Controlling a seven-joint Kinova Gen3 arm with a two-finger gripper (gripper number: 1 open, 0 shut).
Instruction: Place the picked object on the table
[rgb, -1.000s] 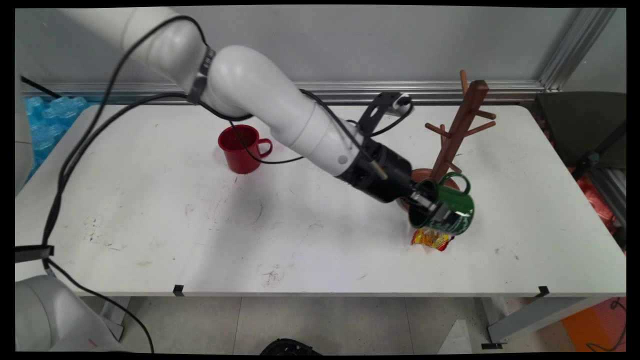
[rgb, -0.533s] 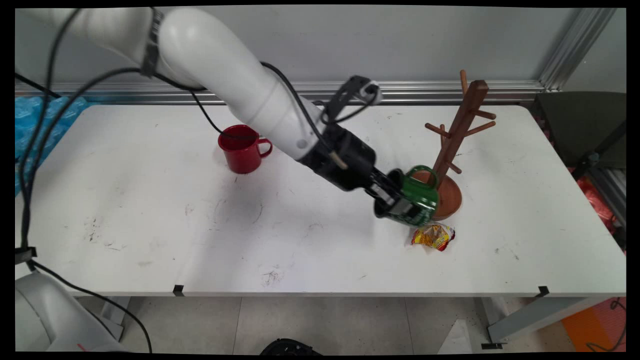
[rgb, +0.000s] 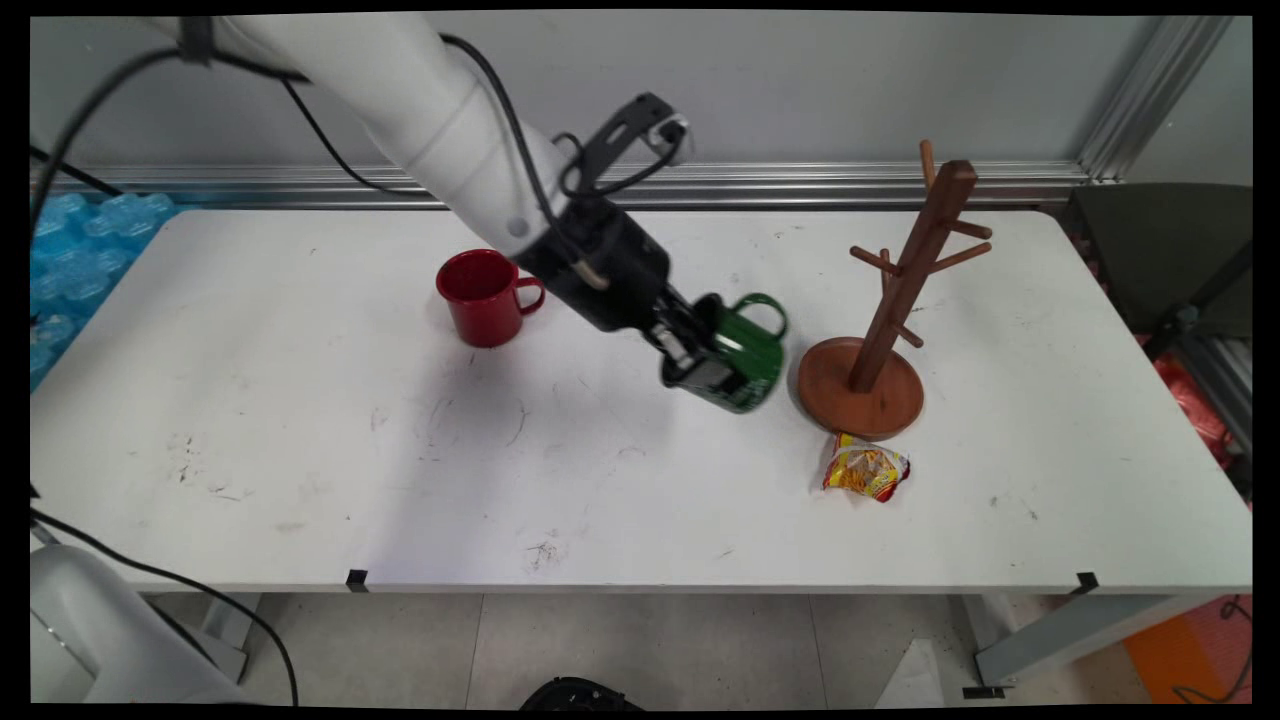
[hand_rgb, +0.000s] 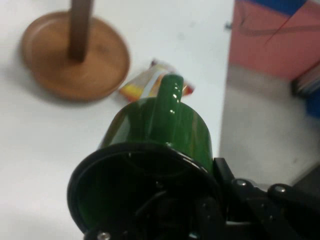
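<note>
Where jaws clamp: green mug (rgb: 738, 358)

The gripper (rgb: 700, 360), clamped on the green mug (rgb: 735, 355), travelled from right of centre, over the mug tree's base (rgb: 860, 388), toward the frame's centre and upward. The mug cleared the base and the snack packet (rgb: 866, 470), both of which it had partly covered. The arm swung toward the upper left, uncovering the table's middle.

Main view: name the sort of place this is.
Probably a robotics lab: a scuffed white table framed by aluminium rails, where the gripper holds a green mug near a wooden mug tree.
</note>
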